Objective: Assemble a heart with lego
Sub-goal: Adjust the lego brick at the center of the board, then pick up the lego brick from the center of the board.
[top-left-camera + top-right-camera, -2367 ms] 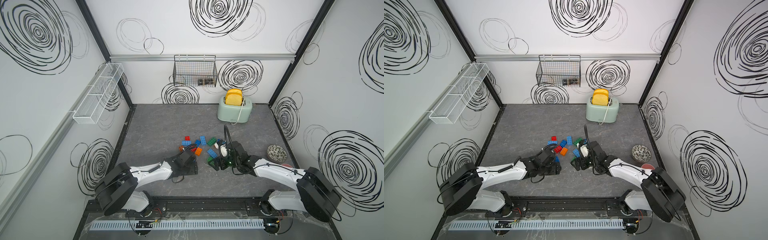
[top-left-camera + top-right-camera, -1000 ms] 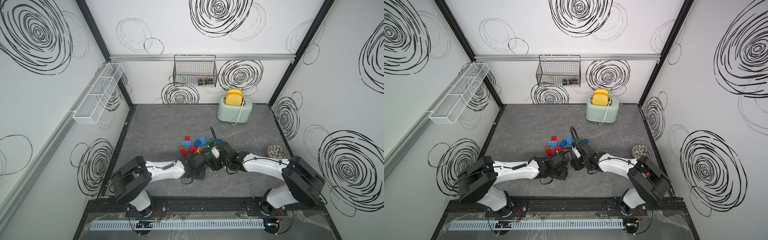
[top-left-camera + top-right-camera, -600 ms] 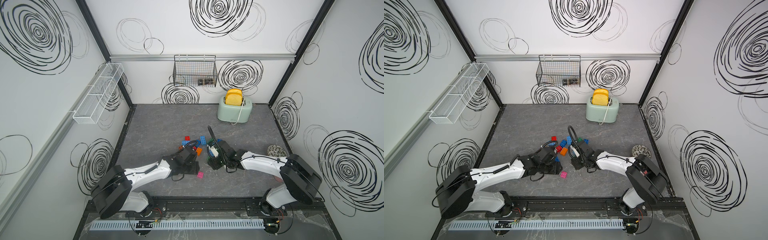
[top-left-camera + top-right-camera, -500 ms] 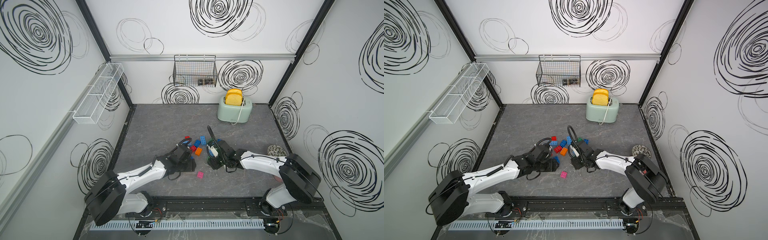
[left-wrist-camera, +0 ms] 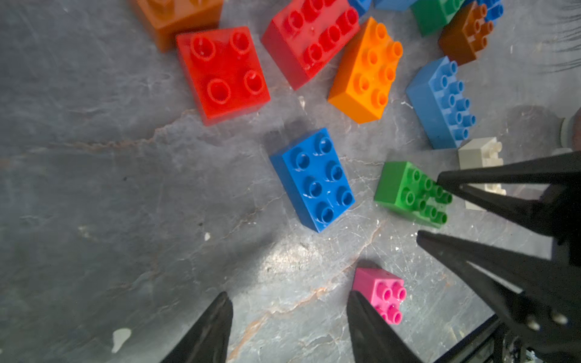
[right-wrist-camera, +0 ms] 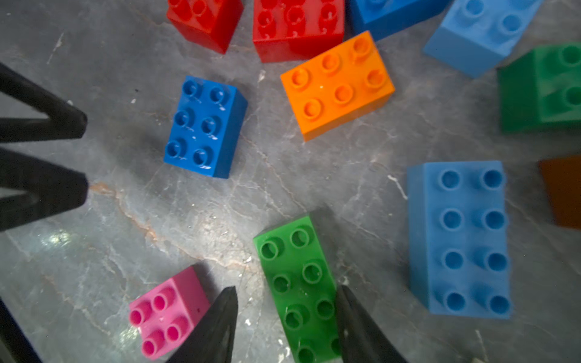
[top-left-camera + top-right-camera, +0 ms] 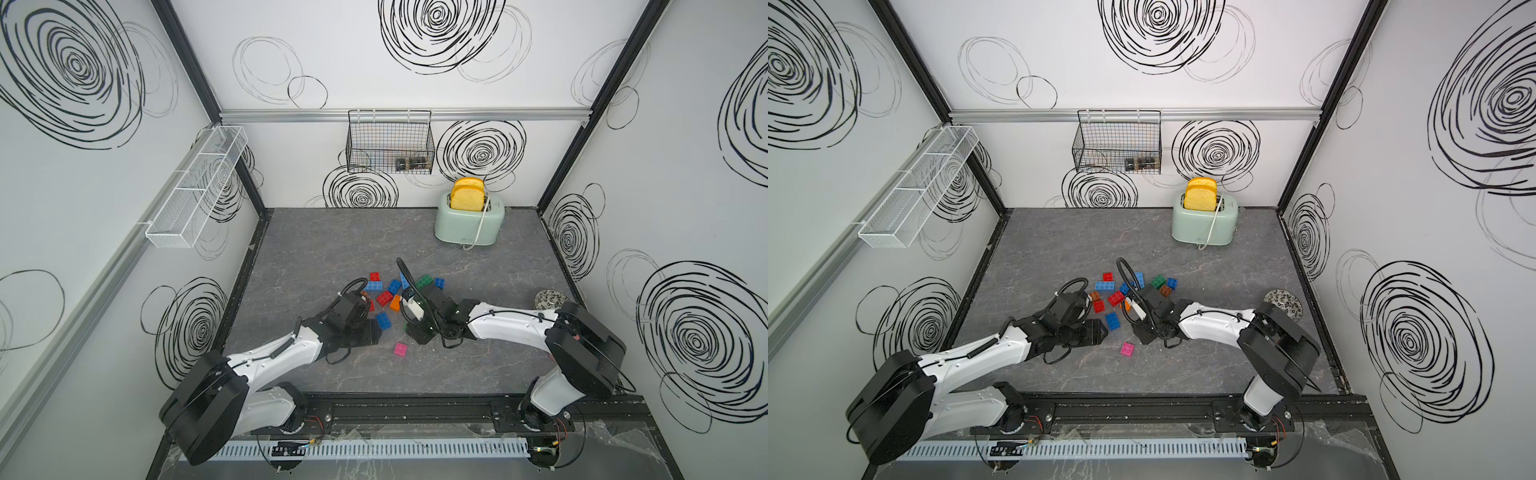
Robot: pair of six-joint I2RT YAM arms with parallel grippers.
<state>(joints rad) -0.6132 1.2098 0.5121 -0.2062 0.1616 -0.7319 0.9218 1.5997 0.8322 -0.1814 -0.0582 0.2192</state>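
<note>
The left gripper (image 5: pixel 289 301) stands at a middling gap, with only bare floor between its black, wedge-shaped fingers. The right gripper (image 6: pixel 286 292) straddles the green brick (image 6: pixel 298 270). One finger lies against a long side and a strip of floor shows between the other finger and the brick, so it is not clamped. The two grippers point toward each other with their tips near. The pink brick (image 5: pixel 379 292) sits between them, just outside the left gripper's finger on the side toward the right one.

Behind the fingertips, between the two arms, the grey floor (image 7: pixel 332 249) runs bare to the black front rail (image 7: pixel 415 411). Beyond the pile it is open up to the toaster (image 7: pixel 469 224). Straight ahead of the left gripper a blue brick (image 5: pixel 314 179) lies alone with floor all round it. Farther ahead the bricks crowd together, nearly touching.

The bricks are glossy moulded plastic, square-edged, with round hollow studs facing up. The floor is matt and marbled, with pale veins and scratches.

- One pink brick, four studs.
- One green brick, eight studs, between the right gripper's fingers.
- One darker green brick (image 6: pixel 540 88).
- One blue brick, six studs.
- One orange brick (image 5: pixel 366 70), six studs.
- One white brick (image 5: pixel 478 154).
- Three red bricks (image 7: pixel 1116 298).
- Two brown bricks (image 5: pixel 465 34).
- Several more blue ones, among them a pale-blue brick (image 6: pixel 459 235) just beside the right gripper.
</note>
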